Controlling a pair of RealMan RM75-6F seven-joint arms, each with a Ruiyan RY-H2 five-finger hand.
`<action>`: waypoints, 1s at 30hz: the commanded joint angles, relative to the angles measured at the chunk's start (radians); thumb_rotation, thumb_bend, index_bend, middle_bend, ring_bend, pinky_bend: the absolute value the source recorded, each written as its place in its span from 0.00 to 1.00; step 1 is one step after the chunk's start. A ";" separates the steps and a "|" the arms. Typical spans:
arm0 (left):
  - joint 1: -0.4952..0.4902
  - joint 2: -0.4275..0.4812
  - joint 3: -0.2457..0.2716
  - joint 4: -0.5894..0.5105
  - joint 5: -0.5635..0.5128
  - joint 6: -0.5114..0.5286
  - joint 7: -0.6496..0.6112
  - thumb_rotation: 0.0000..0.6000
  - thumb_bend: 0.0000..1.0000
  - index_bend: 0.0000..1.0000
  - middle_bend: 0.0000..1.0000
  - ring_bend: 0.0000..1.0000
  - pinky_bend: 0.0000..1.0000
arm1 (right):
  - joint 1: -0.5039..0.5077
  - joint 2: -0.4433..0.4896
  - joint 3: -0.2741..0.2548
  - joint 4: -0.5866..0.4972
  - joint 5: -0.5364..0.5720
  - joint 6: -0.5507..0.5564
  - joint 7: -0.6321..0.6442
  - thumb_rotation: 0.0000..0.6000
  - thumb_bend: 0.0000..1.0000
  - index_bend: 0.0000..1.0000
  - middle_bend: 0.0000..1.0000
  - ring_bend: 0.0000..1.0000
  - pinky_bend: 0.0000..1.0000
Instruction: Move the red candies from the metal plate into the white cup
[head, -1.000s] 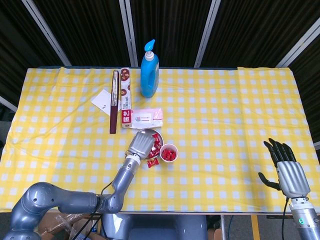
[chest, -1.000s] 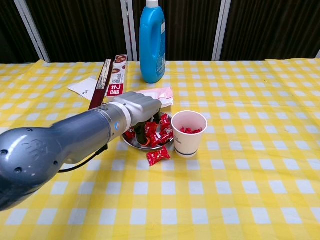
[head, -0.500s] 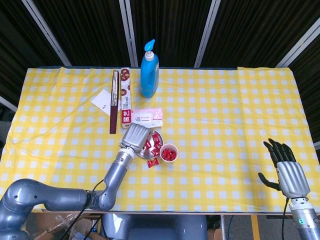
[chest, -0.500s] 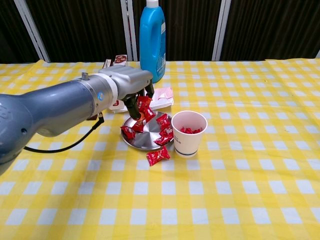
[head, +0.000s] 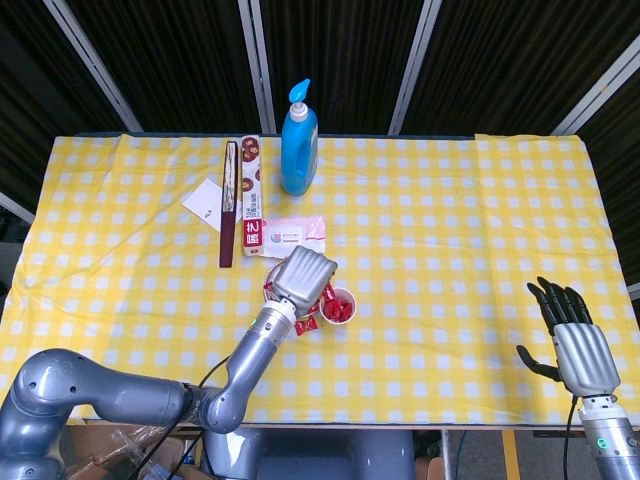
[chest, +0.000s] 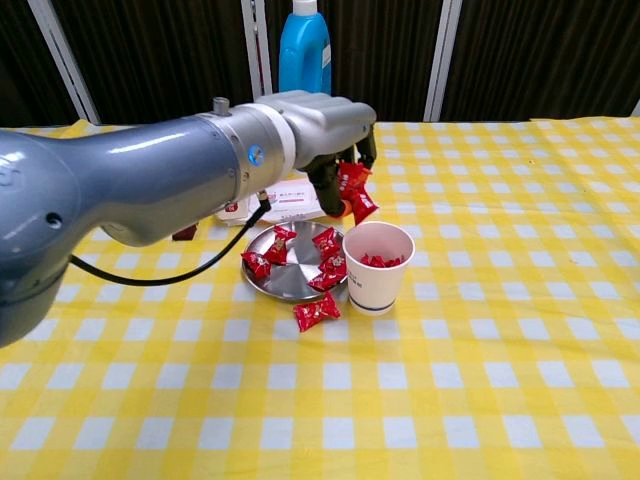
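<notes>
Clutter crowds the back of the worktop (chest: 480, 400): a blue pump bottle (head: 299, 140), a long printed box (head: 251, 194), a white card (head: 206, 203) and a pink soft packet (head: 294, 235). The left robot hand (chest: 325, 128) pinches crinkly red candies (chest: 355, 190) above the white paper cup (chest: 377, 267), which already contains some. More sweets lie on the round, shiny metal plate (chest: 287, 281), one (chest: 316, 311) on the yellow checked cloth beside it. The right robot hand (head: 578, 348) hovers spread, well apart.
</notes>
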 joint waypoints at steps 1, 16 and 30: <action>-0.028 -0.029 -0.002 0.023 -0.022 -0.008 0.031 1.00 0.41 0.57 0.64 0.87 0.94 | 0.000 0.001 0.000 0.000 0.000 0.001 0.003 1.00 0.36 0.00 0.00 0.00 0.00; -0.083 -0.066 -0.006 0.056 -0.126 0.009 0.109 1.00 0.30 0.42 0.48 0.87 0.94 | -0.001 0.003 -0.001 0.001 -0.010 0.006 0.016 1.00 0.36 0.00 0.00 0.00 0.00; -0.018 -0.027 0.005 0.033 0.029 0.041 -0.047 1.00 0.30 0.38 0.40 0.87 0.94 | -0.001 0.001 -0.001 0.002 -0.010 0.008 0.011 1.00 0.36 0.00 0.00 0.00 0.00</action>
